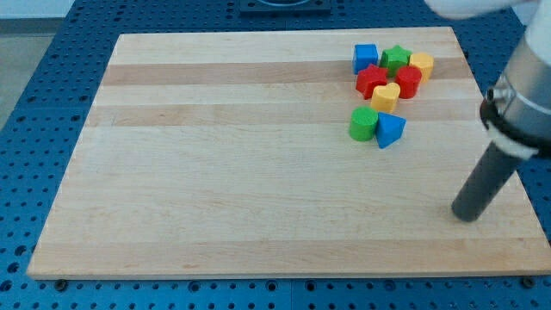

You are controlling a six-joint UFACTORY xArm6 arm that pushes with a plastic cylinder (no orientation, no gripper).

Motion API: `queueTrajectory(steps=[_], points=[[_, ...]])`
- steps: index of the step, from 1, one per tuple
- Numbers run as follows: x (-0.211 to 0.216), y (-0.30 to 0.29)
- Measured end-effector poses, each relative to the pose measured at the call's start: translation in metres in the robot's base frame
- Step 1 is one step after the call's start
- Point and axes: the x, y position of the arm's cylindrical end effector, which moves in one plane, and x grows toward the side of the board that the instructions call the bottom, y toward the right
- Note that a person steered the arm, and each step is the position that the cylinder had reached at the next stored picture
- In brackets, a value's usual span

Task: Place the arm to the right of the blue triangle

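Observation:
The blue triangle [390,129] lies on the wooden board [258,172] at the view's upper right, touching a green cylinder [363,124] on its left. My tip [466,215] rests on the board at the view's lower right, well to the right of and below the blue triangle, touching no block. The dark rod rises up and to the right out of the view.
Above the triangle sits a tight cluster: a blue cube [366,58], a green star [396,59], a yellow hexagon [421,65], a red star [372,82], a red cylinder [408,82] and a yellow heart [386,96]. A blue pegboard table [34,129] surrounds the board.

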Motion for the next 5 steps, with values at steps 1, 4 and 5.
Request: queueTrajectory(steps=[1, 4, 5], points=[[0.006, -0.046], [-0.096, -0.208], [-0.179, -0.222]])
